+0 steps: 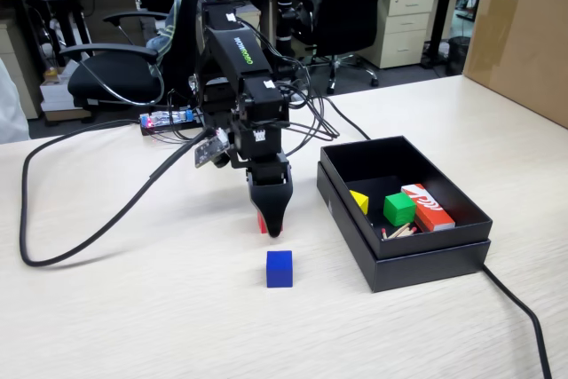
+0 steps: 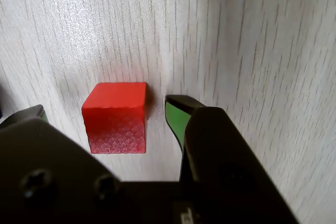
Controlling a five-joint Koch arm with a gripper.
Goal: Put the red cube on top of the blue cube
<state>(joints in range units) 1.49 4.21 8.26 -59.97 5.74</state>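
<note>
A pale wood-grain counter [image 1: 133, 308] is seen in the fixed view, with a black robot arm [image 1: 240, 77] reaching down from the back toward its middle. The jaws [image 1: 272, 224] are lowered to the counter surface. In the wrist view the jaws [image 2: 105, 116] are seen spread apart, with the red cube [image 2: 115, 116] sitting on the counter between them. One jaw tip, lined with green, is placed just beside the cube's right face in that view, with a thin gap left; the other tip is seen at the left edge, a little apart from the cube. The cube is not pinched. In the fixed view only a sliver of the red cube [image 1: 262, 223] is shown, at the left of the jaw tips.

The blue cube [image 1: 279, 269] is set on the counter nearer the camera, close in front of the jaws and apart from the red cube. To the right in the fixed view an open black box [image 1: 417, 255] is placed, holding a green cube [image 1: 398, 209], a yellow piece [image 1: 359, 201] and an orange-red box with white markings [image 1: 428, 207]. A black cable [image 1: 89, 228] is looped across the left of the counter
</note>
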